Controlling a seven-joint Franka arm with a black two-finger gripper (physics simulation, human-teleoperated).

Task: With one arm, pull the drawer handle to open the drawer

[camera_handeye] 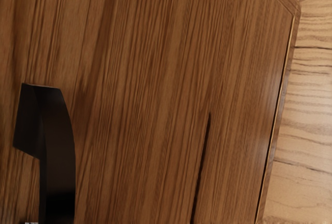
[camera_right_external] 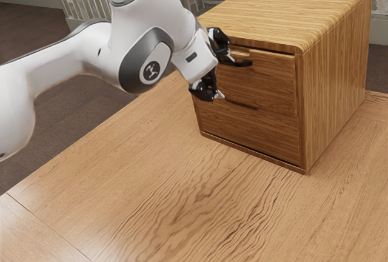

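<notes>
Beside top drawer [camera_right_external: 267,77] of tan wooden cabinet [camera_right_external: 330,74], holds black two-finger gripper [camera_right_external: 222,71] spread apart astride curved black handle [camera_right_external: 244,63], seemingly for clamping and pulling.

Soft, even light from above. You see the cabinet top [camera_right_external: 285,10] bright and the drawer front [camera_right_external: 260,92] shaded. The white arm [camera_right_external: 54,74] greys underneath. No hard shadows on the table [camera_right_external: 182,201]. In the wrist view, a pale sheen crosses the wood and the handle [camera_handeye: 52,151] reads flat black.
</notes>
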